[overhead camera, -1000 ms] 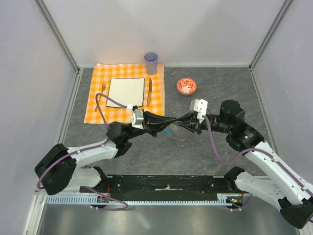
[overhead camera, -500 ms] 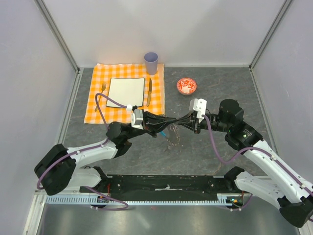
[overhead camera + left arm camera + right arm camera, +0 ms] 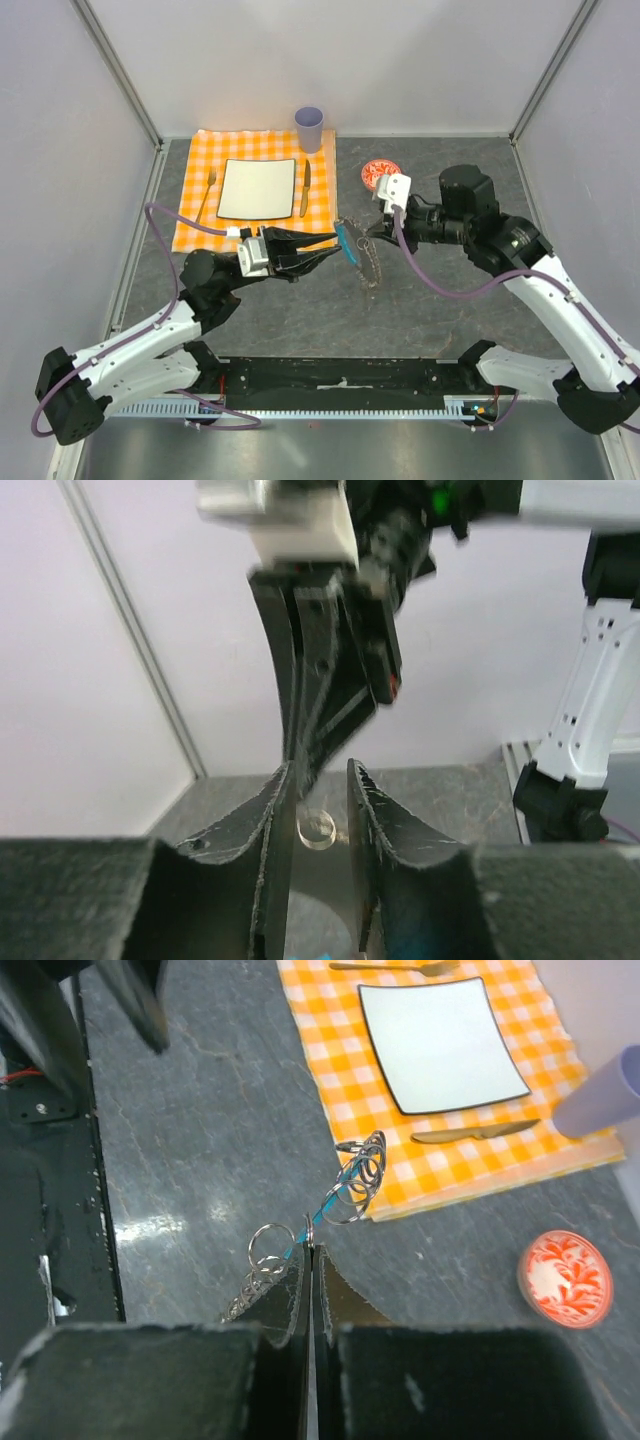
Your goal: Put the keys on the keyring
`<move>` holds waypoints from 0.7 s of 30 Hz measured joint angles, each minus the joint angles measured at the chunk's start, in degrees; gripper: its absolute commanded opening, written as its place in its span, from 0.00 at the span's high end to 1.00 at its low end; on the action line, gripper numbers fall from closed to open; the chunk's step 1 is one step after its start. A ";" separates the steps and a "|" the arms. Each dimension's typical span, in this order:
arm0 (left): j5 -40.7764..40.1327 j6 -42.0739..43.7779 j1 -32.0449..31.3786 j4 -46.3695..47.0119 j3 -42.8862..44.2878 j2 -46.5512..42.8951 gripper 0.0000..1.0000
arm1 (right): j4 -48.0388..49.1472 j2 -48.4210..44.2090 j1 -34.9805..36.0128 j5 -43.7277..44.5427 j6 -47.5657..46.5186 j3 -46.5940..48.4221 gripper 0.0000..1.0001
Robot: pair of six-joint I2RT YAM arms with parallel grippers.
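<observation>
Keyring (image 3: pixel 346 242) hangs above the middle of the tabletop (image 3: pixel 300 310), a little toward the far edge. It is pinched in the right end effector (image 3: pixel 368 238), whose fingers are pressed flat together on it. Its blue segment and rings stick out past the fingertips, and its chain droops below. The left end effector (image 3: pixel 328 240) faces it from the left-edge side, tips just beside the blue segment, fingers a narrow gap apart.
</observation>
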 measured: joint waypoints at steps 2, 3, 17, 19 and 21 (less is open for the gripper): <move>-0.26 1.84 0.00 -4.28 0.61 -0.79 0.63 | -4.48 2.60 0.87 2.47 -1.40 5.57 1.00; -0.55 2.64 0.00 -6.45 0.76 -0.87 0.61 | -7.06 4.11 2.05 4.35 -2.14 8.94 1.00; -5.73 6.73 0.00 -19.93 -0.61 -3.43 0.50 | -29.22 23.98 25.62 39.91 -5.40 32.61 1.00; -6.64 7.10 0.00 -20.13 -1.49 -5.11 0.49 | -30.01 23.80 25.97 42.21 -5.42 32.50 1.00; -7.39 7.45 0.00 -20.15 -1.92 -5.99 0.48 | -30.05 23.47 26.29 43.36 -5.49 32.50 1.00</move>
